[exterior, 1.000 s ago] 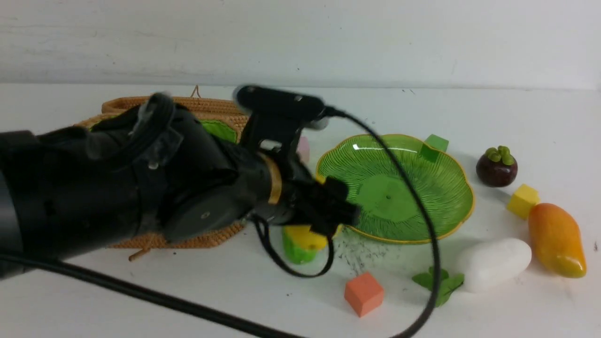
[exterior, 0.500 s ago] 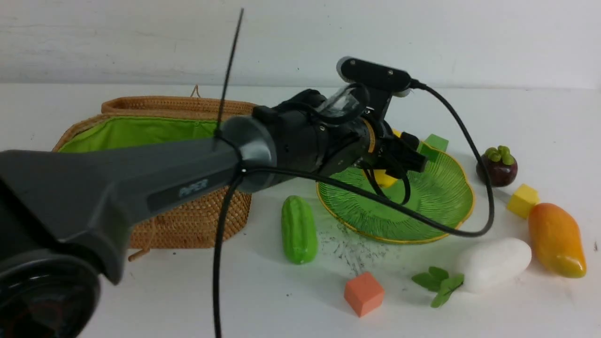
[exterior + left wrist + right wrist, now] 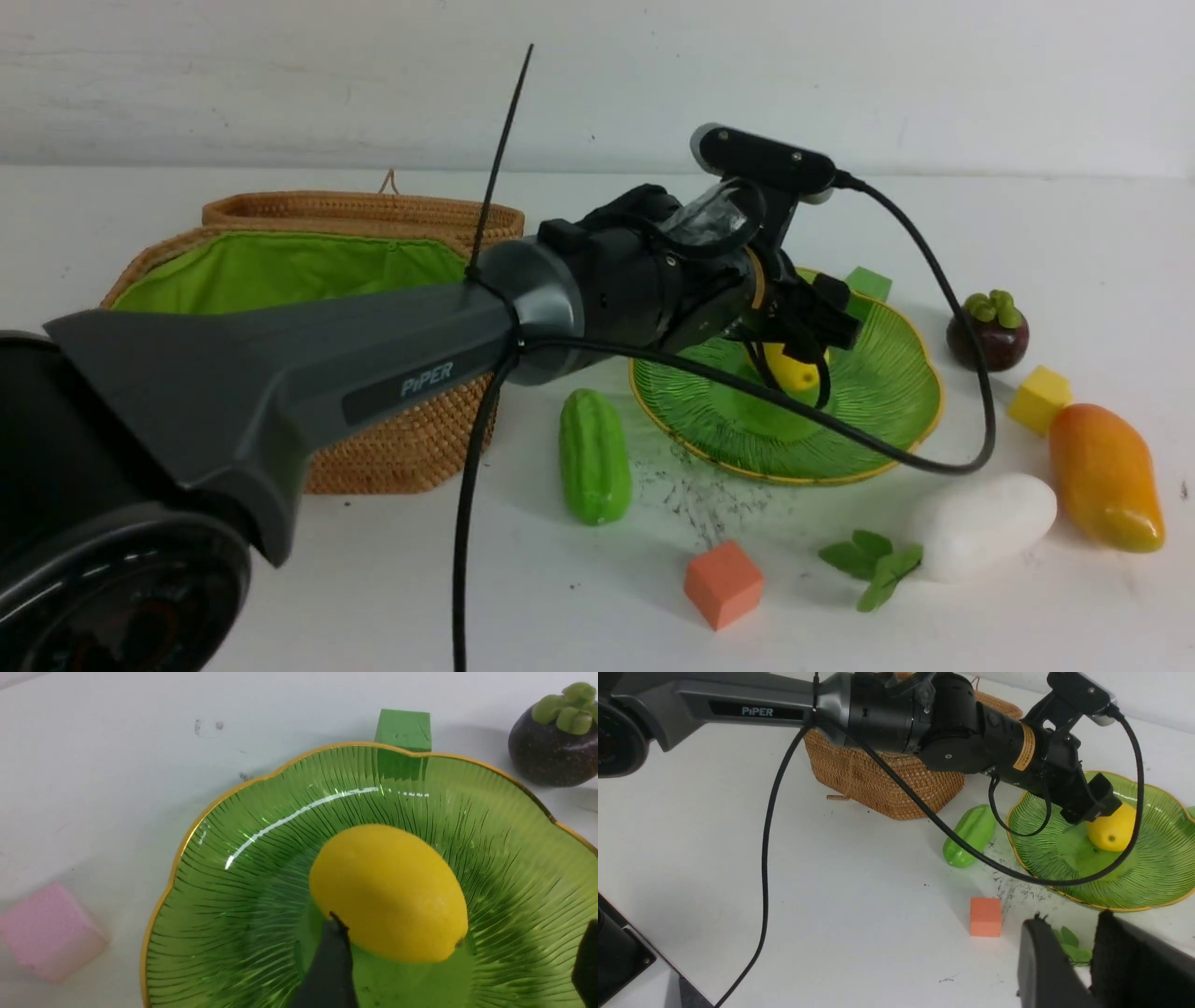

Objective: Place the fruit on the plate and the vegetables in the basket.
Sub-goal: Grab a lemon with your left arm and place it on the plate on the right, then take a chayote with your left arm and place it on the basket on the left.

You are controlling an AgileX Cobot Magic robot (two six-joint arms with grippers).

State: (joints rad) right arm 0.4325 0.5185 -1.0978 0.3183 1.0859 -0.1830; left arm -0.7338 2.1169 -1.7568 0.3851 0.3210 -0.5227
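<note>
Yellow lemon (image 3: 387, 891) down in the middle of the plate (image 3: 878, 392), between the wide-spread fingers of the left hand (image 3: 810, 327), so one fruit judged delivered. Left to do: mangosteen (image 3: 987, 336) and mango (image 3: 1106, 476) on the tabletop (image 3: 373, 579) right of the plate, cucumber (image 3: 595, 455) between plate and basket (image 3: 401, 448), radish (image 3: 980, 523) near right; carrot not seen. Right hand (image 3: 1083, 938) near, fingers narrowly parted, empty.

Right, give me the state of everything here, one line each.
plate, holds only the lemon
lemon, resting on the plate
left gripper, open over the lemon
right gripper, slightly open, empty
basket, lid open
cucumber, lying on the table
radish, on the table
mango, on the table
mangosteen, upright on the table
</note>
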